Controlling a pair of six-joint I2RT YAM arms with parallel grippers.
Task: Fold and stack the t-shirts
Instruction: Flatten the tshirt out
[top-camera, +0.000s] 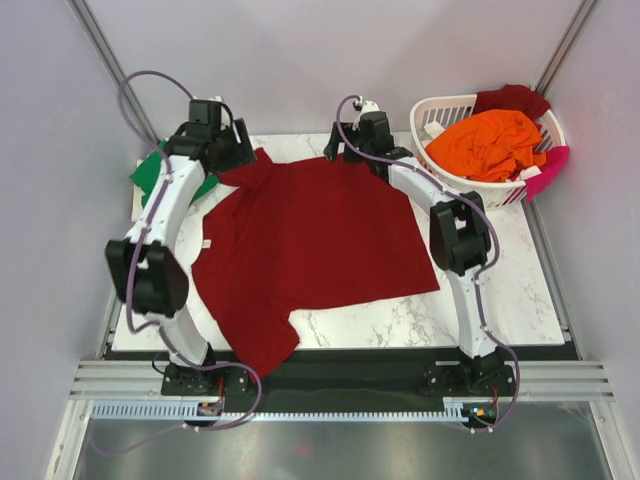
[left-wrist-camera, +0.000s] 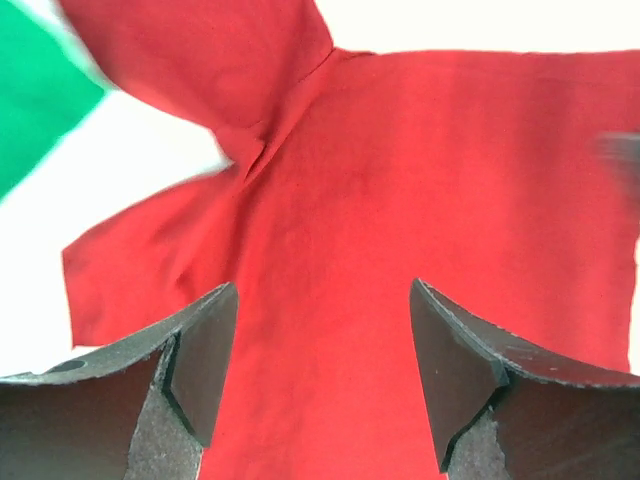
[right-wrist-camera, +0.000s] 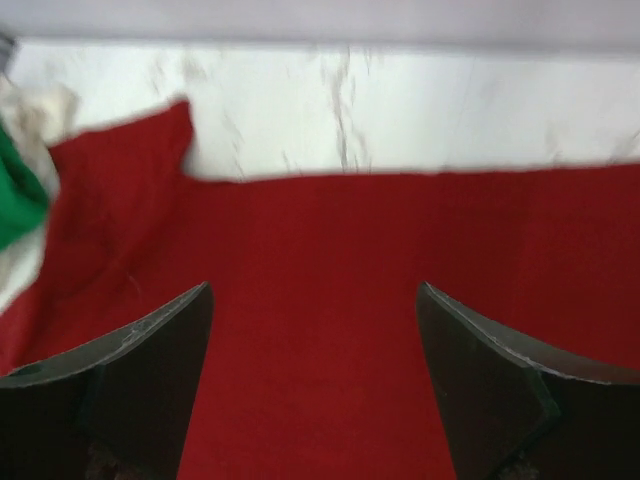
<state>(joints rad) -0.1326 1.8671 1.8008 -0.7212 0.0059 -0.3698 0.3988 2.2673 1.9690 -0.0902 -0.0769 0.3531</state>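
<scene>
One large dark red t-shirt (top-camera: 310, 240) mid-table, one green t-shirt (top-camera: 150, 172) at the far left corner, one white basket (top-camera: 443, 104) at the far right corner, three shirts in or over it, orange t-shirt (top-camera: 485, 145), small dark red t-shirt (top-camera: 512, 99), pink t-shirt (top-camera: 549, 168)

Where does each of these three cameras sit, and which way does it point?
Top external: above and behind the robot, looking down on table, dark red t-shirt and basket; left arm and right arm show.
Left wrist: on the left arm, facing the shirt's sleeve; open left gripper shows.
Right wrist: on the right arm, facing the shirt's far edge; open right gripper shows.
Shared: both wrist views catch the green t-shirt beside the red one.
</scene>
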